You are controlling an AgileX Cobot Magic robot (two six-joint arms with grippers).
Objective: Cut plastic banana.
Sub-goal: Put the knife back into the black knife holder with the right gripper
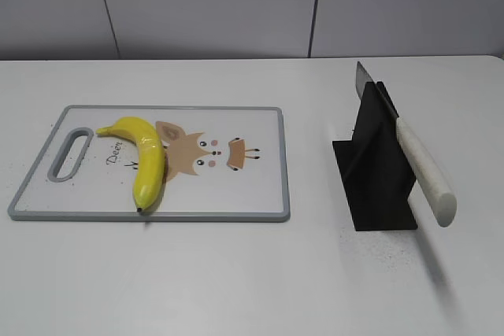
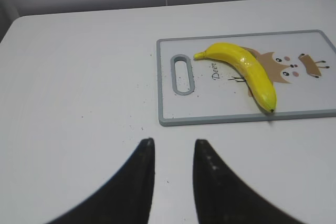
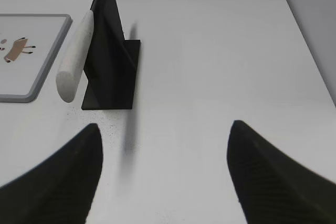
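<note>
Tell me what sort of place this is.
Probably a lab test bench, not a kitchen: a bare white table, plain grey wall panels, and staged props only: a toy banana on a cartoon cutting board, a knife in a black stand.

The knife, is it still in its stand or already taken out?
In the stand. The knife rests slanted in the black holder, handle jutting out free. The right claw is open, short of it, touching nothing.

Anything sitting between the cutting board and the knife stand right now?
Nothing: bare white table separates the cutting board from the black stand holding the knife, clearest in the exterior view.
</note>
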